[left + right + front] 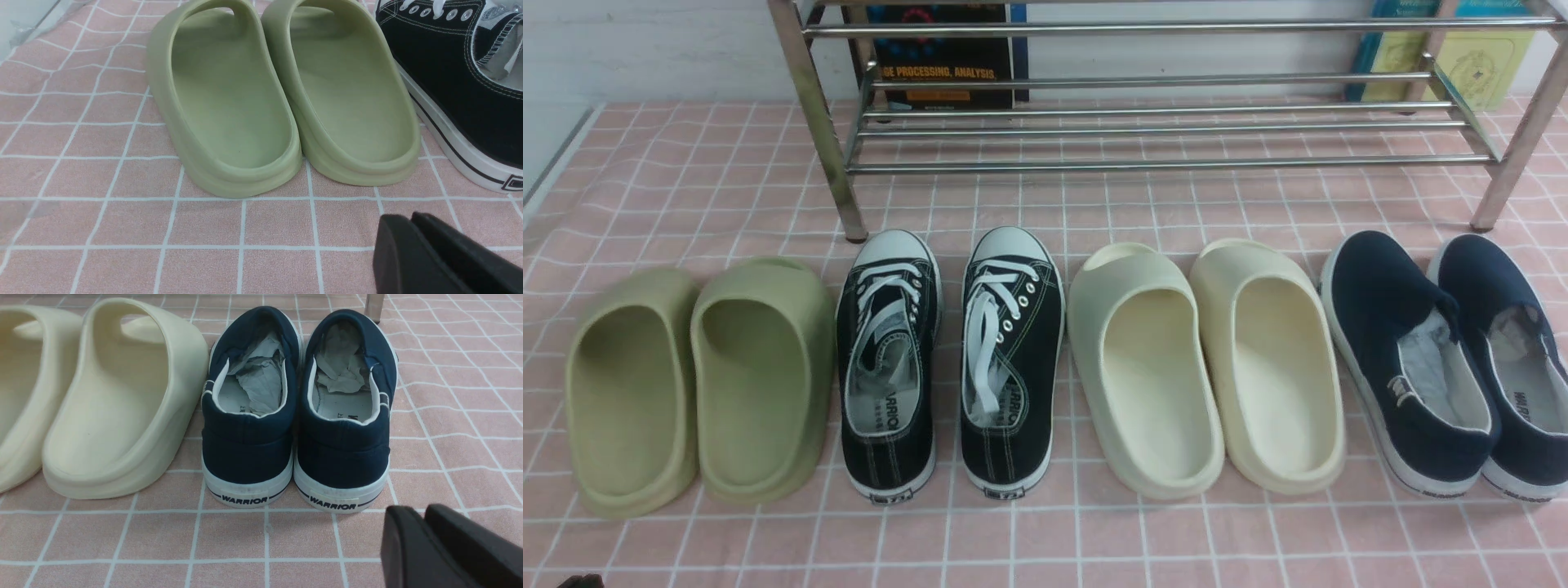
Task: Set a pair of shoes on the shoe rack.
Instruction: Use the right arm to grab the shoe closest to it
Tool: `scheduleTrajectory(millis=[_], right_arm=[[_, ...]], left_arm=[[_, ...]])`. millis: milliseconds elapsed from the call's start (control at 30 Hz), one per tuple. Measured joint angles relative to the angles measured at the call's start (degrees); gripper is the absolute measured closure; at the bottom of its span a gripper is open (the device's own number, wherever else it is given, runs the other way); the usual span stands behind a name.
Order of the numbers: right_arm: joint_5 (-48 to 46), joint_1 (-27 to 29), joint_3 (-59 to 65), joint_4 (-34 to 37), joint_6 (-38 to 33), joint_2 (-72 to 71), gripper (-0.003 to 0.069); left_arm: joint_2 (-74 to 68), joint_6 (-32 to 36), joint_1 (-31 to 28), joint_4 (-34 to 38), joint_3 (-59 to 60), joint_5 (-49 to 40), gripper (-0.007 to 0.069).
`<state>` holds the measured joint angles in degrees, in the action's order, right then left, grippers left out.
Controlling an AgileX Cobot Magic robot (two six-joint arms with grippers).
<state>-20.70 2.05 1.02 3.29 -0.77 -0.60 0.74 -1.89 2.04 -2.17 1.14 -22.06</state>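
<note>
At the far right of a row of footwear, the two navy-blue canvas slip-on shoes (1396,351) with white rubber soles sit side by side on the pink-and-white checked cloth (1029,539), right next to the cream foam slides (1278,359), and the shiny chrome-steel shoe rack (1094,167) stands just beyond the line! Over on the wrist views, the left gripper (412,218) is closed with nothing between its fingertips, and the right gripper (424,510) shows its tips close together, near the navy heels but not gripping them.
</note>
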Motion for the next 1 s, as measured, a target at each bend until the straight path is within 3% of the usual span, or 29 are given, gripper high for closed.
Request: scheduleTrajectory(millis=[1000], right_arm=[[0.0, 0.0, 0.0, 0.0, 0.0, 0.0, 0.0540]], left_arm=[[0.0, 0.0, 0.0, 0.0, 0.0, 0.0, 0.0538]])
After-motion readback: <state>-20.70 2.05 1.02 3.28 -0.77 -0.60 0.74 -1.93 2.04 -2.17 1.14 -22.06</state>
